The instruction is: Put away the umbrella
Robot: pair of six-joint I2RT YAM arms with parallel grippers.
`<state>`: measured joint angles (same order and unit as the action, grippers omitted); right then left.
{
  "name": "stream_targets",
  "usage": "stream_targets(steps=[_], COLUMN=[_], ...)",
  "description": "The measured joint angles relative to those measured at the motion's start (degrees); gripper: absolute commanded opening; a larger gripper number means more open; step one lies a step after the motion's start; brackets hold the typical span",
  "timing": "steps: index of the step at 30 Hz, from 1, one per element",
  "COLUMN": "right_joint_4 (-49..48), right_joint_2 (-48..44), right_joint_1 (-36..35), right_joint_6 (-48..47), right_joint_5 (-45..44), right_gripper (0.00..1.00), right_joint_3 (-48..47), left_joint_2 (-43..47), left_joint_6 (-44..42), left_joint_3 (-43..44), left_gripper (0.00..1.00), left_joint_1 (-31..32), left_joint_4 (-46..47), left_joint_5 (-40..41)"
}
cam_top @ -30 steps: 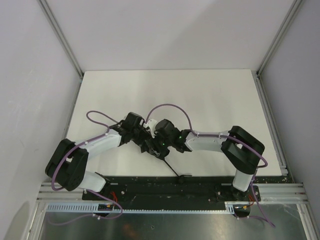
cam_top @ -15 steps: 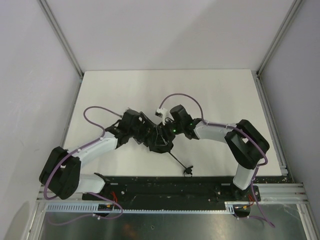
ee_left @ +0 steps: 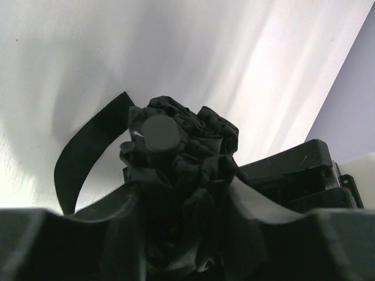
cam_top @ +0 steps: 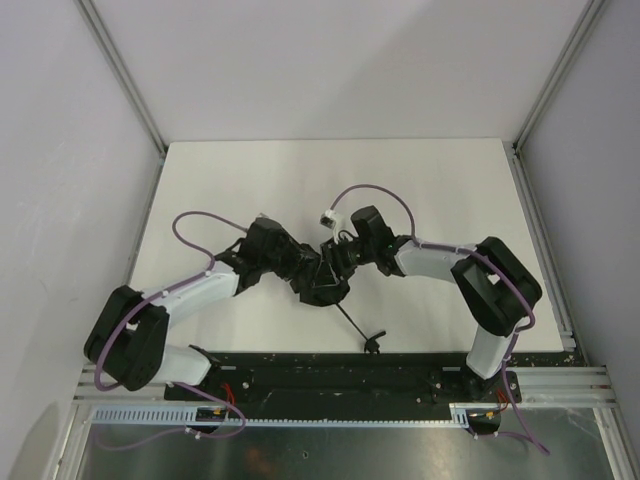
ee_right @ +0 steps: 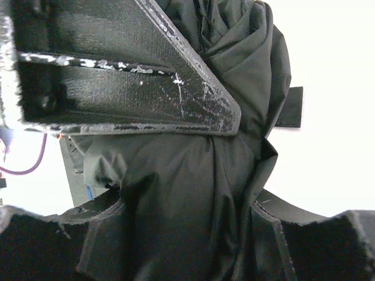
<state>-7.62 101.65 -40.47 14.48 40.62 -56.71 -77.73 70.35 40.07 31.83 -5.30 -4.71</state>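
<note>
White flat tabletop (cam_top: 430,190); black matte-fabric folding umbrella (cam_top: 322,288) held mid-table between both arms, canopy bunched, thin metal shaft (cam_top: 352,322) running from the bundle toward the near edge, slightly right. Left gripper (ee_left: 181,202) clamps the bundle from the left, its round black cap (ee_left: 161,133) poking out past the fingers; right gripper (ee_right: 187,211) clamps the same fabric from the right. Judgement: long axis runs far-to-near, free shaft end nearer the right arm's base, so that arm looks better placed to reach it.

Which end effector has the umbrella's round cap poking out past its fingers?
The left end effector: beyond it the umbrella shows its round cap and loose strap. The right end effector shows only bunched fabric.
</note>
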Motion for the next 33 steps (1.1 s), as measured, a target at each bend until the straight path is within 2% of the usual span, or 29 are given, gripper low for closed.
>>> stream_targets(steps=[4,5,6,7,10,13,18,22,24,26,28,31,33], right_joint_4=[-0.33,-0.20,0.04,0.28,2.14,5.55,9.01,10.64,11.02,11.13,11.10,10.84,10.32], right_joint_2=[-0.68,-0.94,-1.16,-1.40,-3.08,-6.05,-9.49,-9.77,-9.73,-9.49,-9.16,-8.74,-8.59], right_joint_1=[-0.04,-0.07,-0.07,-0.07,-0.59,-2.47,-8.90,-13.92,-15.50,-16.70,-17.59,-18.03,-18.08], right_joint_6=[0.42,0.39,0.37,0.28,-0.20,-1.20,-4.52,-7.50,-8.79,-9.99,-10.73,-11.50,-12.50], right_joint_5=[-0.28,-0.63,-1.09,-1.51,-4.79,-10.67,-23.43,-32.17,-35.32,-38.60,-41.70,-45.29,-46.29], right_gripper=[0.00,0.02,0.09,0.21,0.47,0.65,0.85,0.93,0.91,0.83,0.65,0.27,0.15], right_joint_3=[0.59,0.66,0.66,0.66,0.66,0.66,0.66,0.66,0.66,0.66,0.66,0.66,0.66], left_joint_2=[-0.15,-0.15,-0.15,-0.13,0.15,1.33,2.99,3.02,3.02,3.02,3.06,3.43,3.69], left_joint_6=[0.26,0.31,0.52,0.70,0.92,1.60,4.07,6.38,7.76,8.85,9.68,10.62,11.61], left_joint_3=[0.00,0.00,0.00,0.00,-0.15,-1.22,-2.58,-2.80,-2.80,-2.80,-2.80,-2.80,-2.80], left_gripper=[0.12,0.06,0.03,0.02,0.00,0.00,0.00,0.00,0.00,0.00,0.00,0.00,0.00], left_joint_1=[-0.04,-0.04,-0.04,-0.04,-0.04,-0.02,0.07,0.07,0.07,0.02,0.02,-0.02,-0.22], left_joint_4=[0.35,0.68,1.09,1.42,2.86,4.33,4.63,2.73,1.81,1.16,0.70,-0.55,-0.90], left_joint_5=[-0.26,-0.42,-0.48,-0.55,-0.98,-1.55,-1.99,-2.95,-3.41,-3.67,-3.91,-4.09,-3.72])
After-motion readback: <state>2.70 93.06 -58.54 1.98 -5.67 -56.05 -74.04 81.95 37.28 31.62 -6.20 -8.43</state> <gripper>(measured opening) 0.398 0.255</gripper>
